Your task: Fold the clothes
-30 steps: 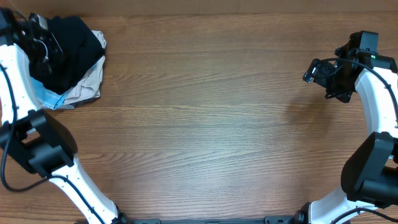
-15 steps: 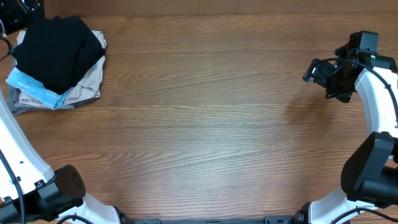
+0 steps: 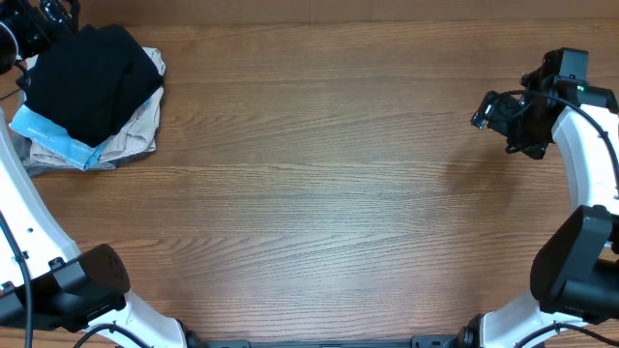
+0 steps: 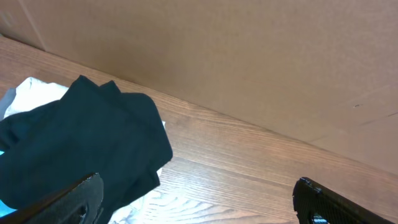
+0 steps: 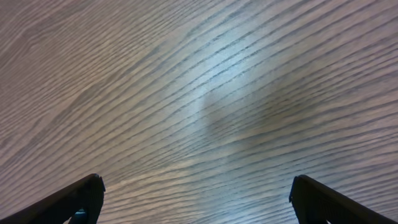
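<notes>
the left gripper [image 4: 199, 182] stands with its jaws spread wide and nothing between them, lifted off the pile at the far left corner of the table [image 3: 319, 193]; a second ago it was shut above the black shirt. well below its fingers, the black shirt [image 4: 81, 143] now lies uncovered in a compact bundle on top of the stack, resting on a beige garment [image 3: 131, 135], a light-blue garment [image 3: 48, 130] and a grey garment [image 3: 29, 159]. past the shirt comes bare wood, then a brown board wall [image 4: 249, 56]. on the opposite side the right gripper [image 5: 197, 180] hangs released above the tabletop, holding nothing, just where it was before.
</notes>
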You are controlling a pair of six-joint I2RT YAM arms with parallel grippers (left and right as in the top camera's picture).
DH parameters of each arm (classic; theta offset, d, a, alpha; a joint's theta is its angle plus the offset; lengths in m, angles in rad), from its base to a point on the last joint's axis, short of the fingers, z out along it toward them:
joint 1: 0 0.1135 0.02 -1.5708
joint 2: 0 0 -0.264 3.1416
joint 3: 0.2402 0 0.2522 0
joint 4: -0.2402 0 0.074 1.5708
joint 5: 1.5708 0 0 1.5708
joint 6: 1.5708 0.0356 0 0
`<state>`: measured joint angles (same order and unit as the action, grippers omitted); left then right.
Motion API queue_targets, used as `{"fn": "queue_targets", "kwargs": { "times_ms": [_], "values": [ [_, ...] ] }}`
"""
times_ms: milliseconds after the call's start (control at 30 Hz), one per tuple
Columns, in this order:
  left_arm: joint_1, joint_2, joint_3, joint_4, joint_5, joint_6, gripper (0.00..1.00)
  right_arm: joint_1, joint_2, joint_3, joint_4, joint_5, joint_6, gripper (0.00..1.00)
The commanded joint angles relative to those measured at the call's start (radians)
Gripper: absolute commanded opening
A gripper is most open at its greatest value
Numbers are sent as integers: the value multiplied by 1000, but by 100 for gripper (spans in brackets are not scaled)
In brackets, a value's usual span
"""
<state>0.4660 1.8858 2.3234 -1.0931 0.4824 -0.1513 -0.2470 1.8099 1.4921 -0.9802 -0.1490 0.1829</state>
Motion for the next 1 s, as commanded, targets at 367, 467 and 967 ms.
{"fn": "queue_targets", "kwargs": {
  "times_ms": [367, 467, 967],
  "values": [
    [-3, -6, 1, 0, -3, -6, 100, 273, -719, 13, 11, 64, -5, 100],
    [-3, -6, 1, 0, -3, -6, 100, 380, -869, 13, 32, 135, -5, 100],
    [-3, -6, 1, -1, -3, -6, 100, 463, -1596, -257, -21, 148, -26, 100]
  ]
}}
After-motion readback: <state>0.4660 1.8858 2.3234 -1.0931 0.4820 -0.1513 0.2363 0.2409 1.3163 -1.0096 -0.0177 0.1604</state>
